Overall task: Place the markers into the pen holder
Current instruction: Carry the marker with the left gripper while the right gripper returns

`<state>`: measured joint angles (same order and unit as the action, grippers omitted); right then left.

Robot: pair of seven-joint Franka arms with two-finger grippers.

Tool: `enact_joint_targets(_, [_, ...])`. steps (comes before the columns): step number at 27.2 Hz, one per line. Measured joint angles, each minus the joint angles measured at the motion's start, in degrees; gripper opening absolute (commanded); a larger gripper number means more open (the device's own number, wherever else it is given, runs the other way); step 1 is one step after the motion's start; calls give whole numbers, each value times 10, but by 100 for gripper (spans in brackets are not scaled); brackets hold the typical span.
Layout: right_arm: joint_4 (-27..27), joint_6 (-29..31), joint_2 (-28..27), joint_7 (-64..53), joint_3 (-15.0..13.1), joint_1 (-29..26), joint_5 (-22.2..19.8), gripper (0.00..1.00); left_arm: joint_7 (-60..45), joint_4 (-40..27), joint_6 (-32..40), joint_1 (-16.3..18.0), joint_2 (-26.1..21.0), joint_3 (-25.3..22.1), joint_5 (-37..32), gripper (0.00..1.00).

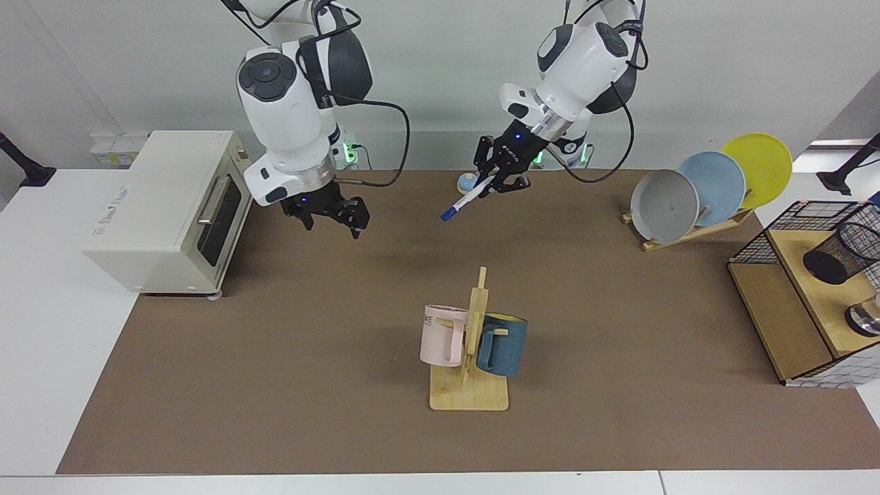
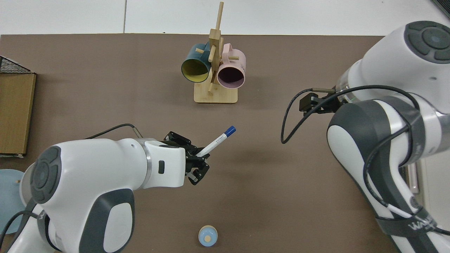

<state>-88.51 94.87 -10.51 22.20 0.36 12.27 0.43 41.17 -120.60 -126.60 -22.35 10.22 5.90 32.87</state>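
Now the left gripper (image 1: 496, 180), jaws clamped on the marker's (image 1: 467, 200) white end, hangs over the mat's robot-side edge. It should carry it level to the pen holder (image 1: 840, 256) (far corner shelf), then tip upright. Long axis slants, blue cap down & outward. Right gripper (image 1: 332, 218) moves away, jaws apart, empty, toward the toaster oven (image 1: 165, 206).

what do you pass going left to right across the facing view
toaster oven → right gripper, open and empty → marker held by the left gripper → plate rack with three plates → wooden shelf → pen holder standing upright on the shelf
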Motion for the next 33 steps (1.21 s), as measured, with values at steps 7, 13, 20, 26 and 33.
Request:
enact_joint_targets(7, [1,-9,27,-77,-1,-40,-18,100,-1,0,16,15,0,-1,-15,0])
enact_joint_targets(13, [0,-11,37,-82,0,-50,-18,100,-6,3,63,43,0,-1,-108,0])
enact_joint_targets(20, [-11,-13,51,-84,4,-50,-18,100,-10,17,120,88,0,-3,-244,0])
enact_joint_targets(26, [-28,-13,76,-105,6,-49,-18,100,-7,36,155,124,-6,-5,-349,0])
enact_joint_targets(33, [-32,-13,98,-126,6,-50,-10,100,82,61,177,173,-21,-7,-460,0])
